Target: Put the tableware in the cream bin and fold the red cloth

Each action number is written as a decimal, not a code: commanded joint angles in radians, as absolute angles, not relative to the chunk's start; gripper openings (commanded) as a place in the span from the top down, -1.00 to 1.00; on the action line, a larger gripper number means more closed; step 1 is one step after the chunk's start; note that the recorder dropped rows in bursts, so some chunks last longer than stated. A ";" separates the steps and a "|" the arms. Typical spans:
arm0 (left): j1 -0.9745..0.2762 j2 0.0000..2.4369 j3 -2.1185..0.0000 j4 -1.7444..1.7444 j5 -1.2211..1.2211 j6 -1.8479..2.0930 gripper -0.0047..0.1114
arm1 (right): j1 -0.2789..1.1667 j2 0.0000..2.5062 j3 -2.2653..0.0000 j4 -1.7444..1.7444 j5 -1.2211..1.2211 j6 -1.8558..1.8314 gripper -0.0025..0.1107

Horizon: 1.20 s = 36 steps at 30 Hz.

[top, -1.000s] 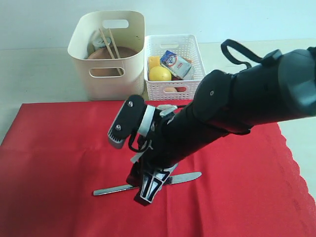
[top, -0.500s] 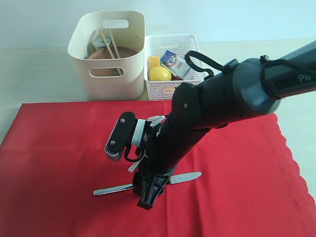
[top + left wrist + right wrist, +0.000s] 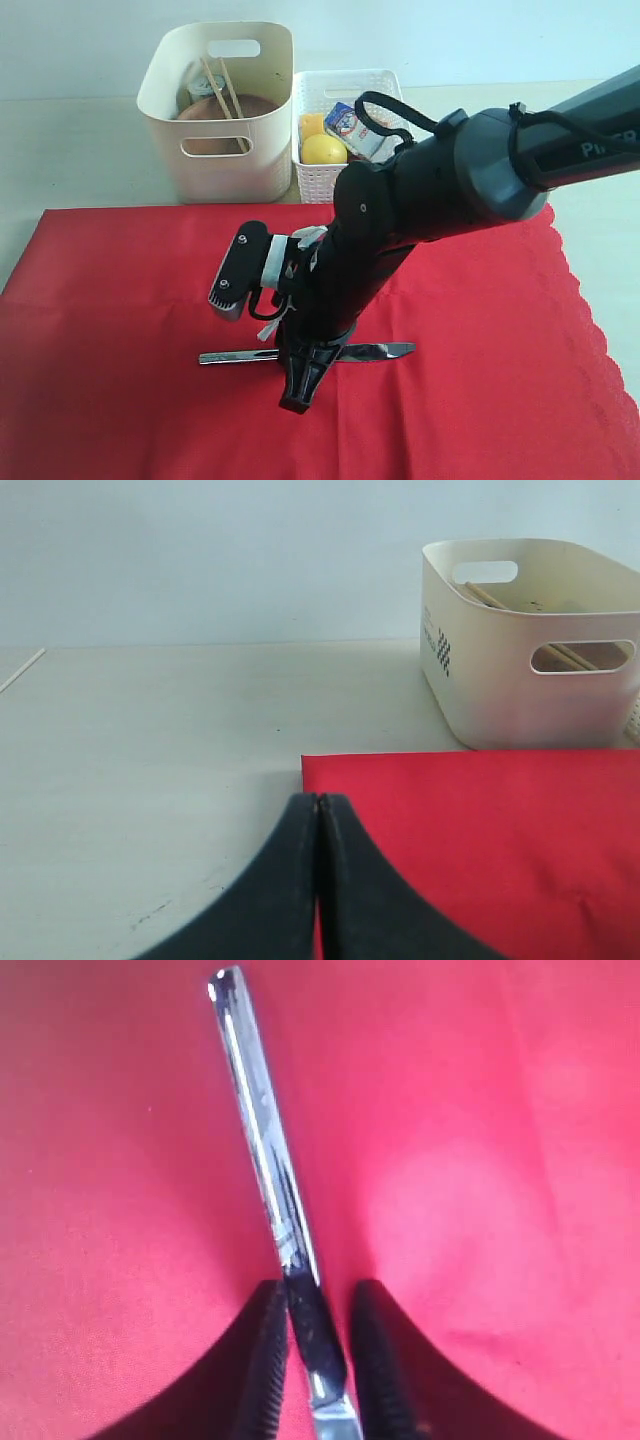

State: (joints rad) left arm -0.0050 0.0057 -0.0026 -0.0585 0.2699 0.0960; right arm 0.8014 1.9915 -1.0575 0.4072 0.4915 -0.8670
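Observation:
The metal knife (image 3: pixel 238 356) (image 3: pixel 262 1130) lies flat on the red cloth (image 3: pixel 120 300) (image 3: pixel 480 830) (image 3: pixel 480 1160). My right gripper (image 3: pixel 298 398) (image 3: pixel 318 1300) points down over the knife's middle, its jaws narrowly open astride it. One finger touches the knife and a thin gap shows at the other. The cream bin (image 3: pixel 215 150) (image 3: pixel 500 700) stands behind the cloth, holding wooden chopsticks (image 3: pixel 222 88) and the round brown plate (image 3: pixel 225 108). My left gripper (image 3: pixel 319 800) is shut and empty, raised above the table; the exterior view does not show it.
A white lattice basket (image 3: pixel 350 170) stands right of the cream bin with a lemon (image 3: pixel 324 149) and a milk carton (image 3: pixel 355 128) inside. The pale table (image 3: pixel 150 730) extends beyond the cloth's edges. The right arm's bulk hangs over the cloth's middle.
My right gripper has come down and its jaws have narrowed around the knife. The knife has turned from slanted to level across the exterior view.

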 commanded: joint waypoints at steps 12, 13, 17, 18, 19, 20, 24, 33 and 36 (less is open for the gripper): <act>-0.010 0.000 0.000 -0.056 0.264 0.097 0.91 | 0.802 1.944 -1.176 0.362 0.761 -0.862 0.88; -0.010 0.000 0.000 -0.056 0.264 0.097 0.91 | 0.802 1.940 -1.178 0.362 0.753 -0.862 0.95; -0.010 0.000 0.000 -0.056 0.264 0.097 0.91 | 0.802 1.940 -1.180 0.354 0.733 -0.796 0.96; -0.010 0.000 0.000 -0.056 0.264 0.097 0.91 | 0.802 1.940 -1.180 0.354 0.713 -0.723 0.93; -0.010 0.000 0.000 -0.056 0.264 0.097 0.91 | 0.802 1.940 -1.180 0.352 0.692 -0.656 0.85; -0.010 0.000 0.000 -0.056 0.264 0.097 0.91 | 0.802 1.940 -1.180 0.338 0.683 -0.581 0.73; -0.010 0.000 0.000 -0.056 0.264 0.097 0.91 | 0.802 1.965 -1.180 0.307 0.745 -0.545 0.24; -0.010 0.000 0.000 -0.056 0.264 0.097 0.91 | 0.802 2.073 -1.182 0.204 0.812 -0.549 0.21; -0.010 0.000 0.000 -0.056 0.264 0.097 0.91 | 0.802 2.080 -1.182 0.187 0.819 -0.549 0.24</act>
State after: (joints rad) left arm -0.0050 0.0057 -0.0026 -0.0585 0.2699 0.0960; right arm 0.8014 2.0405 -1.1927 0.2547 0.8210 -0.5507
